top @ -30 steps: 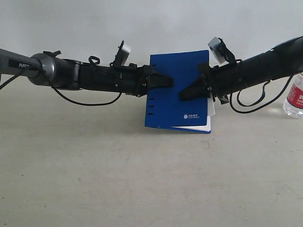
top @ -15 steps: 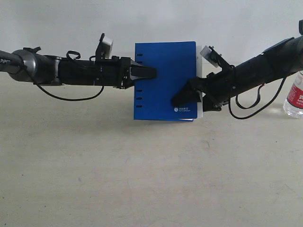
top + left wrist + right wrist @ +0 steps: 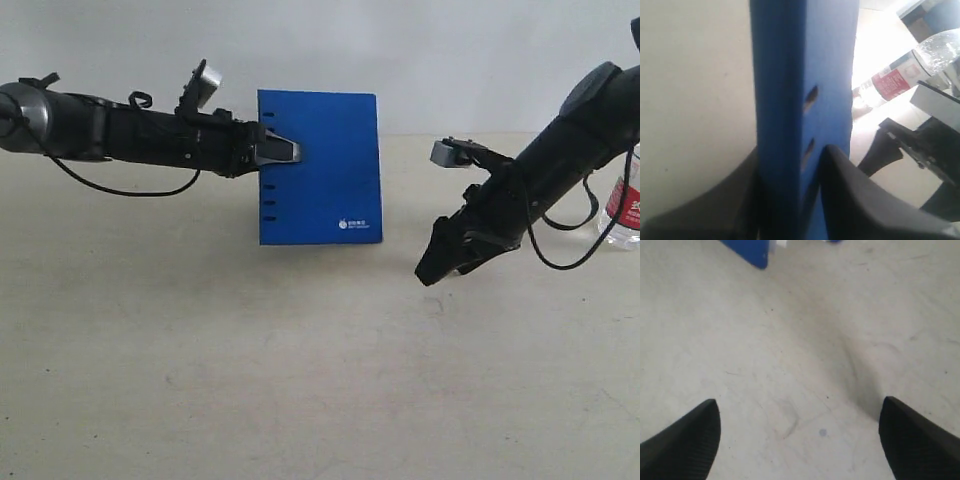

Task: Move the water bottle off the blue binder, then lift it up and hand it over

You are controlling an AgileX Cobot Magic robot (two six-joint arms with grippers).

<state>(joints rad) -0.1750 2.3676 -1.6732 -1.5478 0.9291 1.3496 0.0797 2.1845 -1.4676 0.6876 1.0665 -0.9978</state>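
Observation:
The blue binder [image 3: 320, 168] hangs upright in the air, clear of the table, with my left gripper [image 3: 285, 152] shut on its slotted spine edge. In the left wrist view the binder's spine [image 3: 802, 80] runs between the two dark fingers [image 3: 850, 195]. My right gripper [image 3: 432, 265] is apart from the binder, lower and to its right, pointing down at the table, and stands open with nothing in it [image 3: 800, 435]. The water bottle [image 3: 625, 208] stands upright at the far right edge of the table; its red label shows in the left wrist view [image 3: 890, 82].
A pale table top [image 3: 300, 380] fills the view below both arms, with a white wall [image 3: 450, 50] behind. A corner of the binder [image 3: 752, 252] shows at the edge of the right wrist view. Black cables hang under both arms.
My right gripper has let go of the binder, opened, and dropped down and to the right. The left gripper has carried the binder to the left.

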